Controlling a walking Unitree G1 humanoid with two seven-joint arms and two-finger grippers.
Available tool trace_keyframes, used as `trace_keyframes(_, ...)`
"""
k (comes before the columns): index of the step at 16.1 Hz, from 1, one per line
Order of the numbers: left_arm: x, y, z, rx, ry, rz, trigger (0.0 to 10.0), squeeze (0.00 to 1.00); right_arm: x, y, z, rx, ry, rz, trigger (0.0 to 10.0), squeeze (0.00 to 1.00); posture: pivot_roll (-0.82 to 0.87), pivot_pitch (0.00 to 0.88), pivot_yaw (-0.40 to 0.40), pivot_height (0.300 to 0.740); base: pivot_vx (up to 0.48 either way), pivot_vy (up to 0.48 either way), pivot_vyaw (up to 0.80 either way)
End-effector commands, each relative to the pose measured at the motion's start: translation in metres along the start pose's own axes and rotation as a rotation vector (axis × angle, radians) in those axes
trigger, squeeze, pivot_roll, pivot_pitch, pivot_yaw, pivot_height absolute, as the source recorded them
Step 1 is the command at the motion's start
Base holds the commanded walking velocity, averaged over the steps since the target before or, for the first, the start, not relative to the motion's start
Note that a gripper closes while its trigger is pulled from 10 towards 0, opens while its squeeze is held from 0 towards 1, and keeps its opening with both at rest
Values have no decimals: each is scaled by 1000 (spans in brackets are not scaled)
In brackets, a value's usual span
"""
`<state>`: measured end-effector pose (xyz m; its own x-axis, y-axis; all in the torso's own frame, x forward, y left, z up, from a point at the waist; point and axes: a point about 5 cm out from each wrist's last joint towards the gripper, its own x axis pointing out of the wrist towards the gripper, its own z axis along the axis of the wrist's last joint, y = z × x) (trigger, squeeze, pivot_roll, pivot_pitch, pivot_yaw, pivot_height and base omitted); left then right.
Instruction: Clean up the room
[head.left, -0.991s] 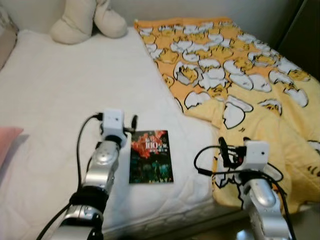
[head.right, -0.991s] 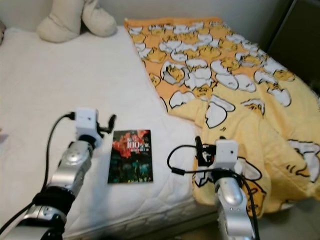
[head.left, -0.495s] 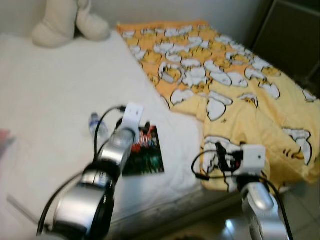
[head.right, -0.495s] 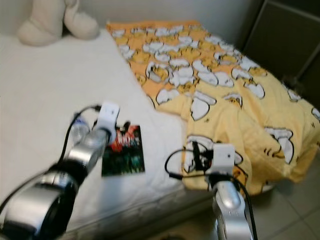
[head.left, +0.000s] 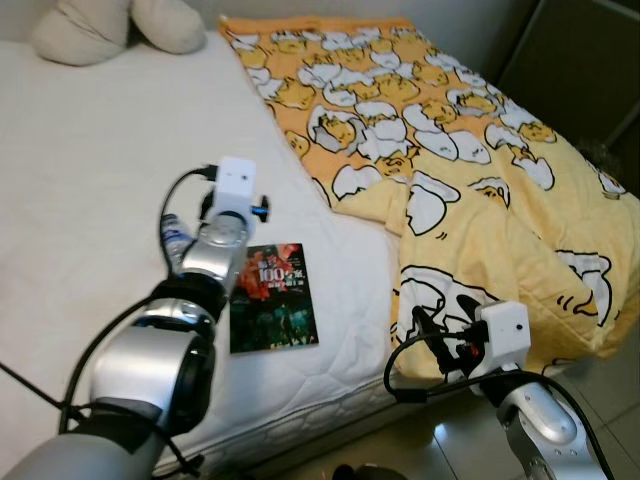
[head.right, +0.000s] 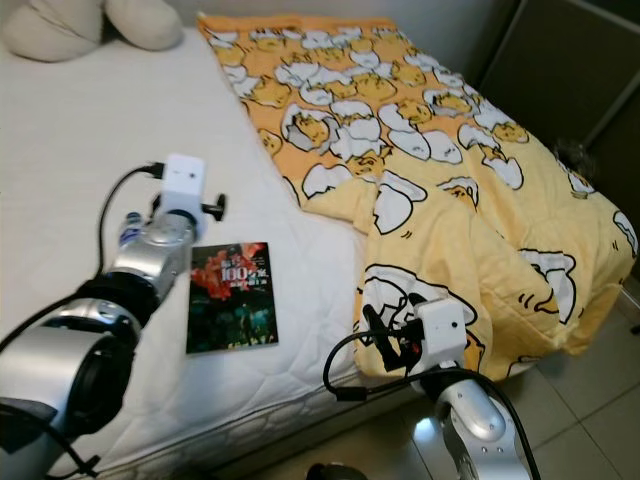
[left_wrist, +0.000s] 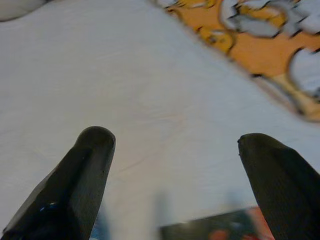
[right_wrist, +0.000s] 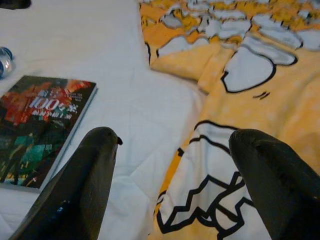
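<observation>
A dark book (head.left: 272, 310) with a red and white cover lies flat on the white mattress (head.left: 80, 150) near the bed's front edge. A small plastic bottle (head.left: 175, 237) lies just left of it, partly hidden behind my left arm. My left gripper (left_wrist: 175, 150) reaches out over the sheet past the book's far end, its fingers open and empty. My right gripper (right_wrist: 172, 150) hovers open at the bed's edge, over the yellow egg-patterned blanket (head.left: 450, 130), with the book (right_wrist: 42, 125) off to its side.
The crumpled blanket covers the bed's right half and hangs over the front corner. Cream plush cushions (head.left: 100, 25) sit at the head of the bed. Tiled floor (head.left: 600, 400) and a dark cabinet (head.left: 590, 70) lie to the right.
The view has swung right and down. My left arm has stretched forward beside the book, and the bottle has come into sight. My right arm has shifted a little at the bed's edge.
</observation>
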<state>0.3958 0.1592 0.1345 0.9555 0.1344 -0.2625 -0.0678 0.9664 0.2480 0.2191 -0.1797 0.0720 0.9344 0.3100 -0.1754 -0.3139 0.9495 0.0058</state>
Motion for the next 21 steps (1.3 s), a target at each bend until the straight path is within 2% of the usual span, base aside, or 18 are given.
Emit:
trace_keyframes(1, 0, 8, -13, 32, 68, 46, 10000, 0, 1, 1, 5, 3, -3, 26, 10000, 0, -230, 72, -107, 740, 0, 0, 0)
trace_keyframes(2, -1, 19, -24, 57, 115, 88, 10000, 0, 2, 6, 7, 7, 0, 61, 10000, 0, -225, 80, -117, 740, 0, 0, 0)
trace_keyframes(4, -2, 37, -34, 88, 146, 165, 10000, 0, 1, 8, 9, 0, 9, 104, 10000, 0, -228, 89, -125, 740, 0, 0, 0)
trace_keyframes(6, -3, 52, -40, 89, 168, 219, 10000, 0, 1, 6, 9, -6, 16, 113, 10000, 0, -228, 94, -129, 740, 0, 0, 0)
trace_keyframes(7, -6, 65, -52, 75, 211, 254, 10000, 0, 0, 3, 9, -7, 24, 108, 10000, 0, -225, 99, -128, 740, 0, 0, 0)
trace_keyframes(8, -8, 67, -58, 66, 233, 254, 10000, 0, 0, 3, 9, -5, 27, 106, 10000, 0, -221, 100, -127, 740, 0, 0, 0)
trace_keyframes(10, -12, 61, -74, 20, 297, 218, 10000, 0, 2, 8, 7, 7, 33, 112, 10000, 0, -212, 103, -125, 740, 0, 0, 0)
trace_keyframes(13, -14, 46, -86, -121, 338, 137, 10000, 0, 2, 11, 6, 13, 41, 120, 10000, 0, -213, 108, -126, 740, 0, 0, 0)
trace_keyframes(14, -14, 40, -86, -137, 342, 108, 10000, 0, 1, 11, 6, 12, 43, 120, 10000, 0, -216, 109, -127, 740, 0, 0, 0)
trace_keyframes(16, -15, 35, -87, -148, 345, 83, 10000, 0, 1, 11, 6, 12, 45, 119, 10000, 0, -224, 109, -125, 740, 0, 0, 0)
trace_keyframes(19, -20, 21, -99, -51, 389, 40, 10000, 0, -2, 12, 5, 12, 54, 114, 10000, 0, -236, 104, -121, 740, 0, 0, 0)
trace_keyframes(20, -21, 19, -104, -6, 394, 25, 7451, 0, -2, 12, 5, 12, 54, 114, 10000, 0, -239, 100, -118, 740, 0, 0, 0)
trace_keyframes(21, -22, 18, -104, -20, 384, 17, 0, 0, 0, 11, 5, 12, 53, 111, 10000, 0, -240, 91, -112, 740, 0, 0, 0)
